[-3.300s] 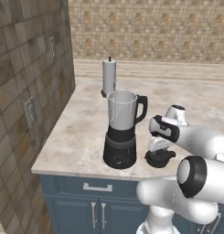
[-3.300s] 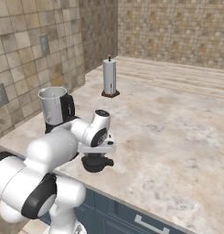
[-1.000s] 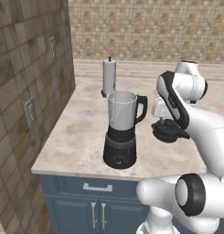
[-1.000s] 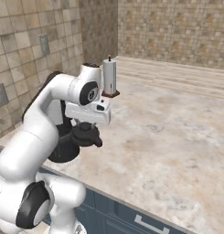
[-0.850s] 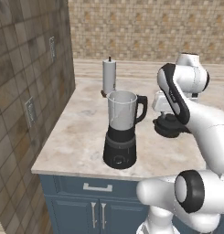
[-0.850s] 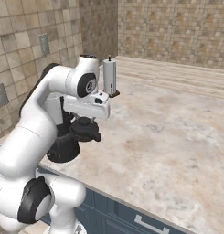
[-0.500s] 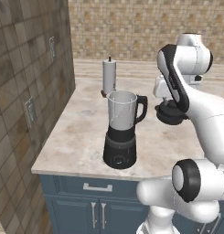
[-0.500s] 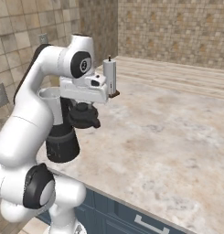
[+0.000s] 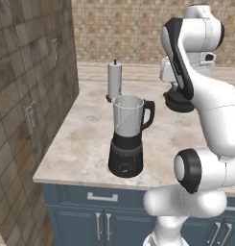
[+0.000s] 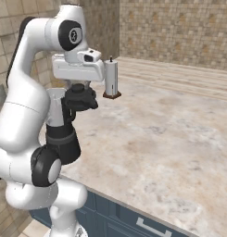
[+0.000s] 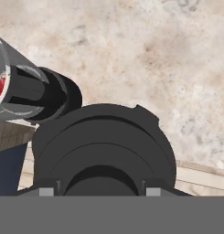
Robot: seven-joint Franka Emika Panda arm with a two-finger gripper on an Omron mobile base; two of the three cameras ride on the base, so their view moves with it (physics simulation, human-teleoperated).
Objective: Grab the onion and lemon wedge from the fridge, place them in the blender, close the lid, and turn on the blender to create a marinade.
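A: The jaws grip the lid [image 10: 79, 99] from above, closed on its knob as far as the hand view shows, and carry it in the air over the worktop [image 10: 179, 134]; how would you finish the step?

B: Move it across until it sits square over the mouth of the jar [image 9: 128, 117], keep it level, then lower straight down; a tilted lid would likely catch on the rim.

A: Where is the jar relative to it?

B: In the left base view the blender [image 9: 128, 137] stands near the front edge of the worktop, and the lid [image 9: 179, 101] hangs to its right, well apart and a little higher than the rim; so the travel is sideways first, then down.

A: Anything in the way?

B: The black handle [image 9: 148, 114] sticks out on the lid's side; I'd stay above rim height until centred; the paper roll [image 9: 114, 81] is behind and should not matter.

A: And the lid itself?

B: Round, black, domed, with stepped rings [image 11: 102, 151]; it looks about as wide as the mouth, so the fit should be snug and alignment matters.

A: Is the jar loaded?

B: The hand view shows a bit of red inside the clear wall, probably the onion [image 11: 0, 87]; the lemon wedge I cannot make out.
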